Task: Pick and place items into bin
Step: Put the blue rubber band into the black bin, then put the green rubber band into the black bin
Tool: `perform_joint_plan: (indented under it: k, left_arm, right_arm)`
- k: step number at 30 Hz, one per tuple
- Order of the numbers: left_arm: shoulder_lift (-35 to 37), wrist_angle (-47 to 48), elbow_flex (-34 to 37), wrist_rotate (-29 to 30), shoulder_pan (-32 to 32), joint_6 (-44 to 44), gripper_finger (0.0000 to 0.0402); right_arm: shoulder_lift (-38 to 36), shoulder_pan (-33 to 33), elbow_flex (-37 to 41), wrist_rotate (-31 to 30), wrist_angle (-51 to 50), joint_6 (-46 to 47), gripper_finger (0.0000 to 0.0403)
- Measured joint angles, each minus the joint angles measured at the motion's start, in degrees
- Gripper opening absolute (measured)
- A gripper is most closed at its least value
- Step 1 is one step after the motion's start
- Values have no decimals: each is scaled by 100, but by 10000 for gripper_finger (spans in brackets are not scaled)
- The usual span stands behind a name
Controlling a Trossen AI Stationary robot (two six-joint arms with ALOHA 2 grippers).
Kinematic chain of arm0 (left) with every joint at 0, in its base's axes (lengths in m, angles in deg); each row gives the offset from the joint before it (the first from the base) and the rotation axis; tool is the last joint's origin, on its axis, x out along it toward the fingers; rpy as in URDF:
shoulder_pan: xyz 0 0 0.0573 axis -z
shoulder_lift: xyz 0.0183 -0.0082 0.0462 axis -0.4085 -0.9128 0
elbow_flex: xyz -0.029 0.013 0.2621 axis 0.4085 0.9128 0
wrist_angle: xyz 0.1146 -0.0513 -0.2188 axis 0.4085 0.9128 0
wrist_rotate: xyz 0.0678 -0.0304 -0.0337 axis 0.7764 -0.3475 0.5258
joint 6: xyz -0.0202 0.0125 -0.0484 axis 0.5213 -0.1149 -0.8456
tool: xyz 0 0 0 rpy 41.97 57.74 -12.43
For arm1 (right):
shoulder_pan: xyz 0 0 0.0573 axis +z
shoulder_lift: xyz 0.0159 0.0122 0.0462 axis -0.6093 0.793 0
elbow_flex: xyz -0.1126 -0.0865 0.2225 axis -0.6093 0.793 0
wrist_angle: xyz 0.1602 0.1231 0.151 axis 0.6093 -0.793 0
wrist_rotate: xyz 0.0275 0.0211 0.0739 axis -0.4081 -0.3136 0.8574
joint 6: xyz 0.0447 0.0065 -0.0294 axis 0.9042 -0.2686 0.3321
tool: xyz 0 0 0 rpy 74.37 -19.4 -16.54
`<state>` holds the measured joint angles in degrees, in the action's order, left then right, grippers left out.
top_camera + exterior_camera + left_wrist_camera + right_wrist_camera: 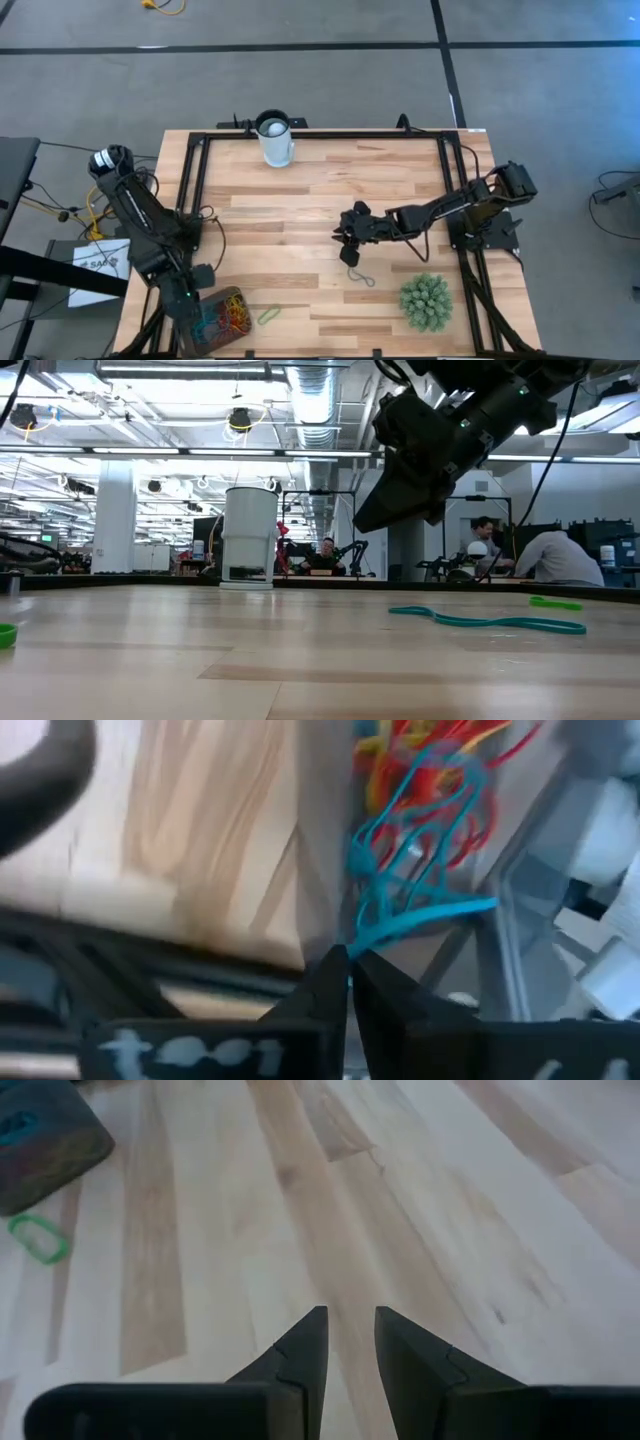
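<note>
Left gripper [347, 975]: over the small brownish-grey rectangular bin [222, 322] at the near-left corner of the tabletop; fingers pressed together, pinching a thin blue band [420, 915] that trails into the bin.

Bin contents: a tangle of red, orange, yellow and blue looped bands [228, 318].

Right gripper [350, 1345]: hanging above the middle of the tabletop, clear of the wood; fingers parted by a narrow gap, nothing between them.

Loose items:
- one green looped band [268, 315] flat on the wood just beside the bin, on its right;
- one thin dark-grey cord [362, 278] near and just below the right gripper in the overhead view;
- in the low view, a teal cord [487, 622] lying in a wavy line on the boards, a green band [556, 602] behind it, and a green loop [6, 635] cut off at the picture's left edge.

Other things:
- white cylindrical cup [275, 139] upright at the far edge;
- spiky green plant ball [426, 301] near the front right, well apart from the bin.

Surface: pale wooden plank tabletop [300, 215] within a black metal frame [320, 134], on a grey floor.

Room: an open hall with ceiling ducts and lamps; people [555, 555] seated at benches far behind the table.

Hard to make out: the bin's near wall is partly covered by the left arm from above; the left wrist picture is blurred.
</note>
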<state>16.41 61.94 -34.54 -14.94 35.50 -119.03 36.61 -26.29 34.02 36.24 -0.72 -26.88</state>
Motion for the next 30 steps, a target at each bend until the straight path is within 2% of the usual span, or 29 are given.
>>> perform_joint_plan:
  k: [3,6,15,19,26,30]
  left_arm:
    - [13,-14,85,-300,0,-404,23]
    - [13,-153,98,-280,0,-512,40]
    - [-4,-960,119,21,-32,-491,69]
    - [-2,-1209,119,498,-199,-276,69]
    - [18,-1393,9,475,-741,803,70]
    - [23,-1165,-407,484,-1133,1798,70]
  right_arm:
    - [0,-62,0,1,-14,-84,81]
    - [0,-96,0,1,-26,-86,81]
    - [0,-87,0,18,-184,-174,81]
    - [0,-126,0,20,-231,-335,81]
    - [-1,-101,0,774,-473,-55,81]
    - [-9,-103,0,1062,-1156,329,82]
